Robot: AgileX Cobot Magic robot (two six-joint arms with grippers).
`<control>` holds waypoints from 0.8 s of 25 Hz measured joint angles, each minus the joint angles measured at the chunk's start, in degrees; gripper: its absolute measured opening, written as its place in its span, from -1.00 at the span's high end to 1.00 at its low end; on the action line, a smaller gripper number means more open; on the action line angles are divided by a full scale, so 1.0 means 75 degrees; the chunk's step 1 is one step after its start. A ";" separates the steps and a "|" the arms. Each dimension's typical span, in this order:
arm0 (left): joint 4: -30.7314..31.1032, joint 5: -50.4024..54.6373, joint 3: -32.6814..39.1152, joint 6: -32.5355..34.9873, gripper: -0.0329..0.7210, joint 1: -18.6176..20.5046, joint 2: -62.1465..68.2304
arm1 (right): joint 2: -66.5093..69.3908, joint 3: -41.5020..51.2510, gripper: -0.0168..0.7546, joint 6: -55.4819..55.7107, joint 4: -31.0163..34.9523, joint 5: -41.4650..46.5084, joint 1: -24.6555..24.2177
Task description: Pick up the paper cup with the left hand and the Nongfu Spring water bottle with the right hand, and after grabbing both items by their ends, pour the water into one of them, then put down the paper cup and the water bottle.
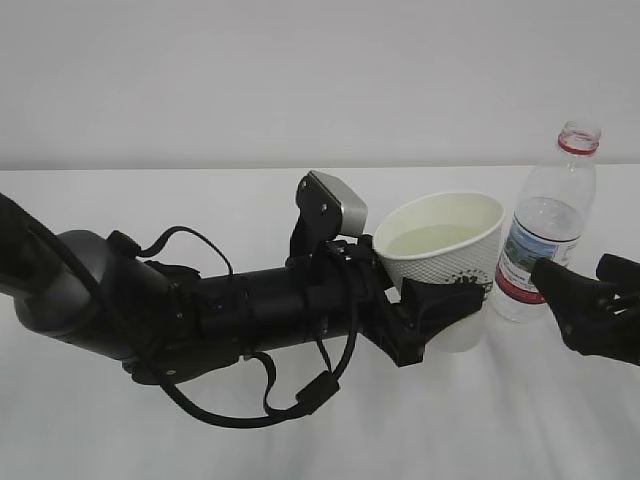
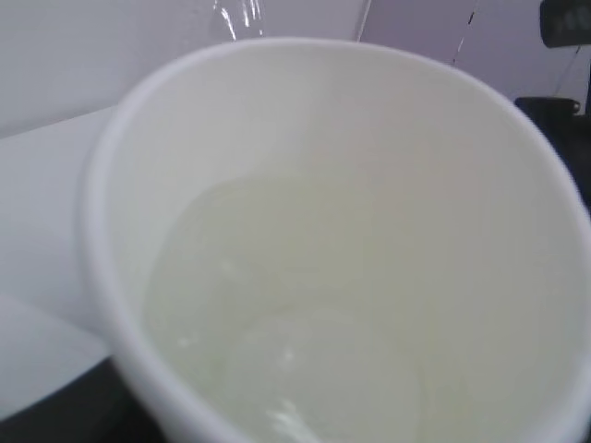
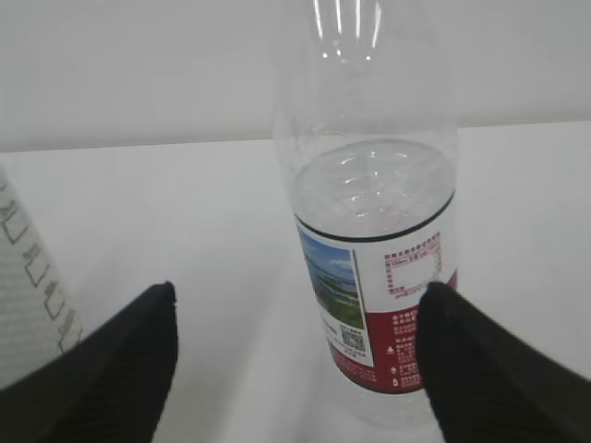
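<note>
My left gripper (image 1: 437, 312) is shut on the lower part of the white paper cup (image 1: 452, 262), which leans slightly toward the camera. Pale water (image 2: 305, 314) lies in the cup (image 2: 388, 120), and it fills the left wrist view. To the cup's right, the Nongfu Spring water bottle (image 1: 545, 235) stands upright on the table, uncapped, partly filled, with a red ring at its neck. My right gripper (image 1: 588, 292) is open just in front of the bottle. In the right wrist view the bottle (image 3: 374, 240) stands ahead of the right gripper (image 3: 295, 365), close by the right fingertip (image 3: 462, 341). Nothing is between the fingers.
A white tabletop (image 1: 150, 430) runs back to a plain white wall. The left arm lies low across the table's left half, and a cable loop (image 1: 262, 412) hangs under it. The cup's dimpled side (image 3: 28, 295) shows at the left edge of the right wrist view.
</note>
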 joint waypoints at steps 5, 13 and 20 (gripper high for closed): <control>-0.0142 -0.0035 0.0000 0.0708 -0.36 0.0000 0.0000 | 0.0000 0.0000 -0.59 0.0003 -0.0018 0.0000 0.0000; -0.0206 0.0405 0.0000 0.0896 -0.36 0.0014 0.0000 | 0.0000 0.0000 -0.58 0.0018 -0.0018 0.0000 0.0000; -0.0219 0.0420 0.0000 0.0923 -0.36 0.0430 0.0000 | 0.0000 0.0000 -0.58 0.0018 -0.0018 0.0000 0.0000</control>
